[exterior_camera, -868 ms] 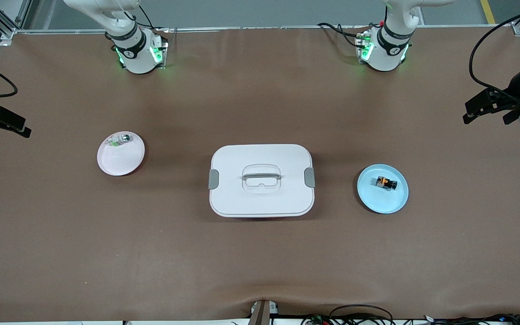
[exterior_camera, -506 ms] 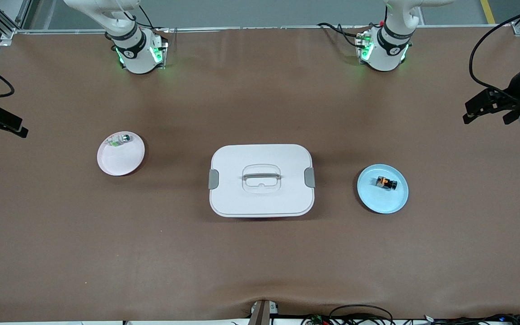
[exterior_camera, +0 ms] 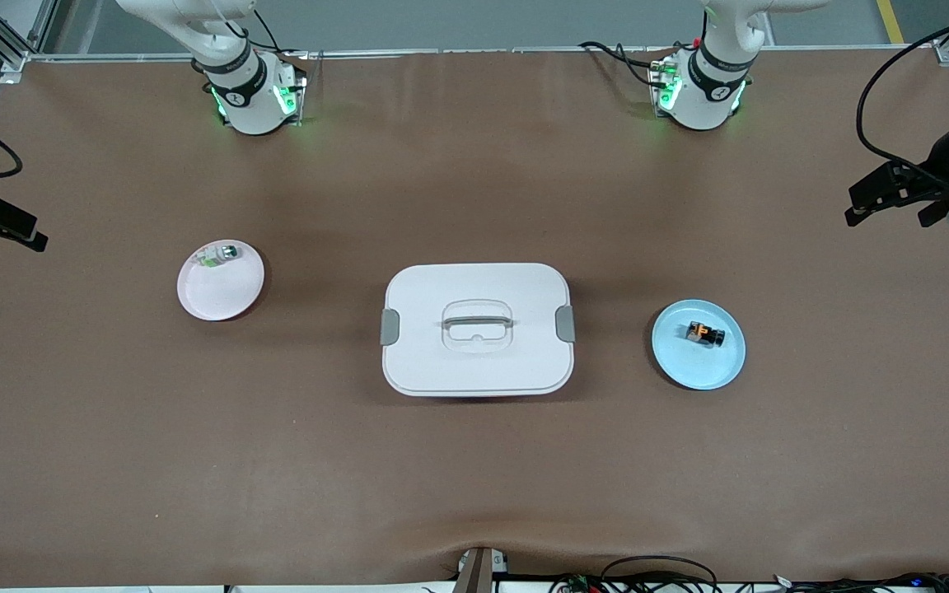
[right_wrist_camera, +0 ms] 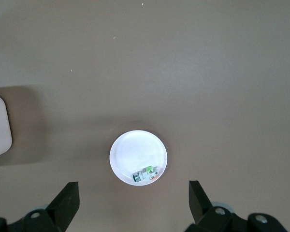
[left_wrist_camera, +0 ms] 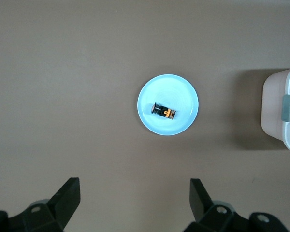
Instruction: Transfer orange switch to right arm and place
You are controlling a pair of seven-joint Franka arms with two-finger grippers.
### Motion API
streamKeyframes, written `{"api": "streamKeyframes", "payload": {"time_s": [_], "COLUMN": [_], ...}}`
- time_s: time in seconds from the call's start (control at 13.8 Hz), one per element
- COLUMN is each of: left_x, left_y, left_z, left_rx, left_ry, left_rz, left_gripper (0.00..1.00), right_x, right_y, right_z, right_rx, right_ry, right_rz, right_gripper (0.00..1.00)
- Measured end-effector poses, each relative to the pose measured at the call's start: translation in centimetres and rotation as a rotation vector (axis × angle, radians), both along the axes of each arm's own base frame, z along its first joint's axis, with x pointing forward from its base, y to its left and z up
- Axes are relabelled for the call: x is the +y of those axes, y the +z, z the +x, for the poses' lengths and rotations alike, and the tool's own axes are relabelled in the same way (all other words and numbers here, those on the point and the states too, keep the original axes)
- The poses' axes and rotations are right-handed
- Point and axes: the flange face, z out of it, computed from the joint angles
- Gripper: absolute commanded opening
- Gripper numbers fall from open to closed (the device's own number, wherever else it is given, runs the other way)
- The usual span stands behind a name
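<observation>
The orange switch (exterior_camera: 705, 333), a tiny black block with an orange section, lies on a light blue plate (exterior_camera: 683, 362) toward the left arm's end of the table. The left wrist view looks down on the switch (left_wrist_camera: 165, 111) and its plate (left_wrist_camera: 183, 92). My left gripper (exterior_camera: 885, 219) hangs high over the table's left-arm end, open and empty (left_wrist_camera: 134, 193). At the opposite end my right gripper (exterior_camera: 3, 242) hangs high, open and empty (right_wrist_camera: 133, 197).
A white lidded box (exterior_camera: 477, 362) with a handle and grey clips stands mid-table between the plates. A whitish plate (exterior_camera: 219, 292) toward the right arm's end carries a green-and-silver part (exterior_camera: 219, 255), also in the right wrist view (right_wrist_camera: 146, 174). Brown mat covers the table.
My right gripper has drifted slightly outward toward its end of the table. The left gripper, the switch and both plates have not moved.
</observation>
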Motion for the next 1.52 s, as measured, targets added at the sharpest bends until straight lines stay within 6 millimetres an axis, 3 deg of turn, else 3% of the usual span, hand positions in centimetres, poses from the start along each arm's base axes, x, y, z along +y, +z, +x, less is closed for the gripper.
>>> {"api": "streamKeyframes", "payload": {"time_s": [0.43, 0.8, 1.52], "left_x": [0.1, -0.6, -5.8], "left_y": [-1.3, -7.4, -18.9], "left_z": [0.4, 2.8, 4.1], "left_rx": [0.025, 0.102, 0.139], "left_ry": [-0.025, -0.062, -0.186], "left_rz": [0.005, 0.041, 0.116], "left_gripper": [1.0, 1.0, 1.0], "right_x": [0.1, 0.2, 0.2], "right_y": [0.1, 0.1, 0.1], "right_z": [0.1, 0.2, 0.2], "right_rx": [-0.012, -0.013, -0.013], "right_ry": [0.002, 0.003, 0.003], "right_rz": [-0.001, -0.001, -0.001], "right_gripper": [1.0, 1.0, 1.0]}}
